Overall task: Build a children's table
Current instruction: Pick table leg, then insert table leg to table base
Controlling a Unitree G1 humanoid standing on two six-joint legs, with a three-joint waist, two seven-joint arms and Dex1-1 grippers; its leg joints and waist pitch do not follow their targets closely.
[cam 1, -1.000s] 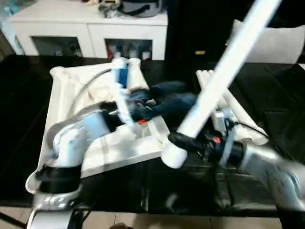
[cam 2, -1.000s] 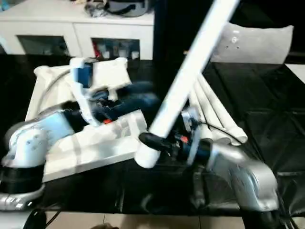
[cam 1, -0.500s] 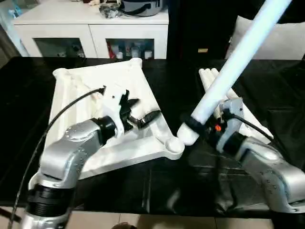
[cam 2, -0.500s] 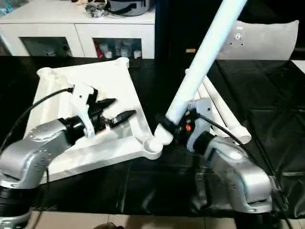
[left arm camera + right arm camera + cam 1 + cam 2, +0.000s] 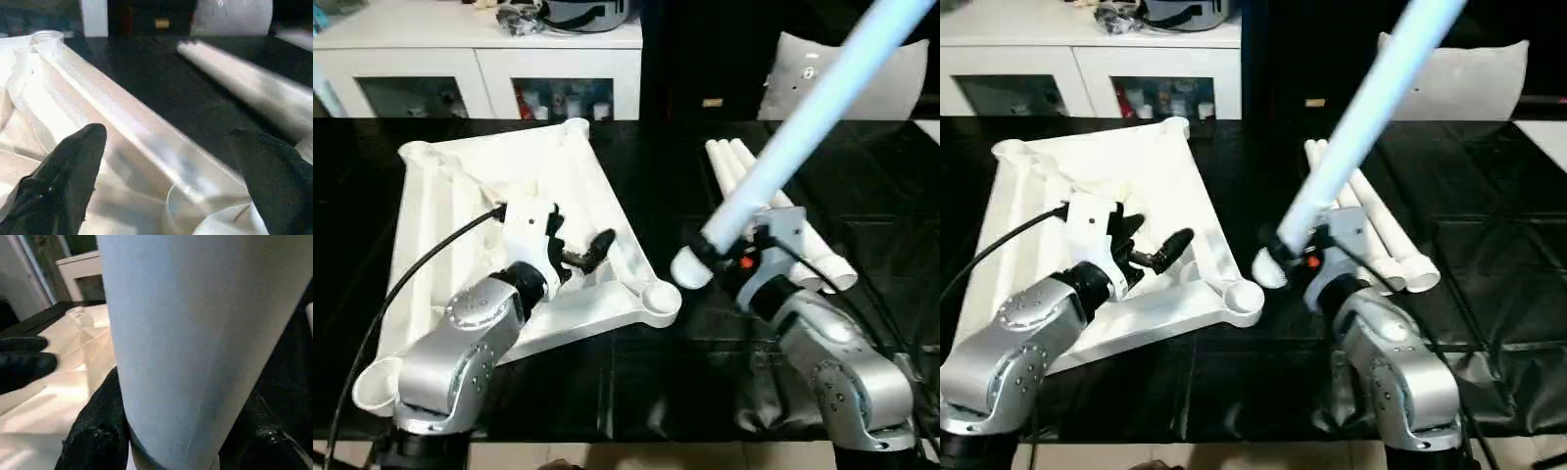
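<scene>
Tabletop [image 5: 499,186] lies ribs-up on your black worktop's [image 5: 636,372] left half, one socket [image 5: 658,297] facing bare middle. Right gripper [image 5: 710,253] clamps a leg [image 5: 813,117] raised beside it; left gripper [image 5: 576,245] gapes empty. Cabinet [image 5: 480,59] behind.

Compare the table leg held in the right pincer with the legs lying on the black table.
The held leg is tilted steeply, its thick end low by the tabletop's corner socket; the loose legs lie flat. The held leg is clamped in the right pincer; the loose legs lie bunched side by side, ungripped. All are white tapered tubes.
</scene>
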